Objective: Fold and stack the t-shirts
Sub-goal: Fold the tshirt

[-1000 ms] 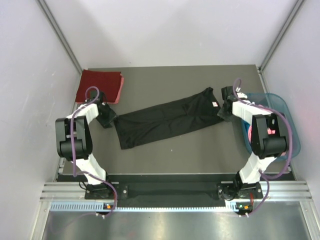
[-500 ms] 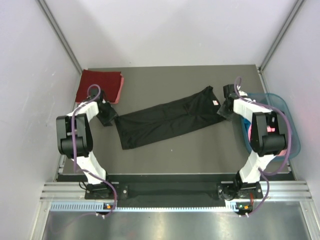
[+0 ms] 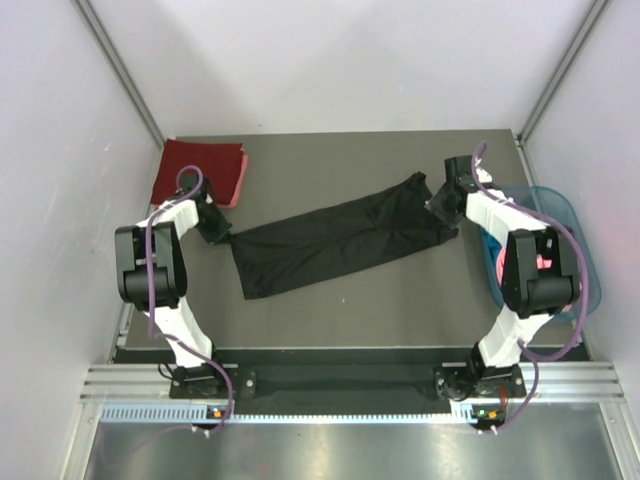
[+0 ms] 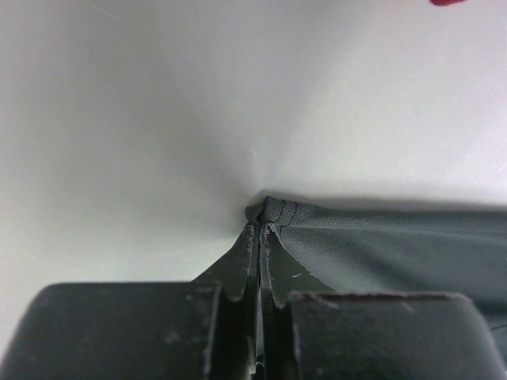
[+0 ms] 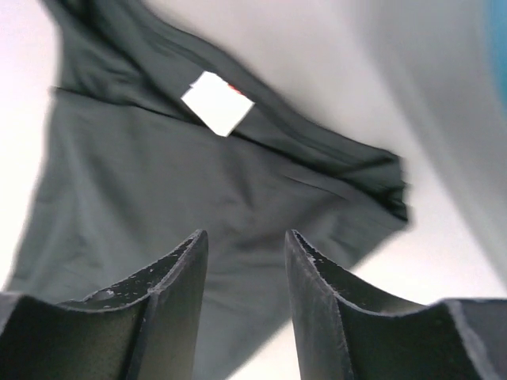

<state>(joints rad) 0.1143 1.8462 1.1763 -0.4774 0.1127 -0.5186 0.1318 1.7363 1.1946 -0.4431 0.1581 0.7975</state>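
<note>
The black t-shirt [image 3: 335, 243] is pinched at its left corner by the left hand [image 4: 257, 231]; the right hand [image 5: 245, 237] is held parted above it.

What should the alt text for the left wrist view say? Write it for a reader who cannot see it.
The left claw is shut on a bunched corner of the black t-shirt. The cloth stretches off to the right over a pale, washed-out surface; a red sliver shows at the top right edge.
</note>
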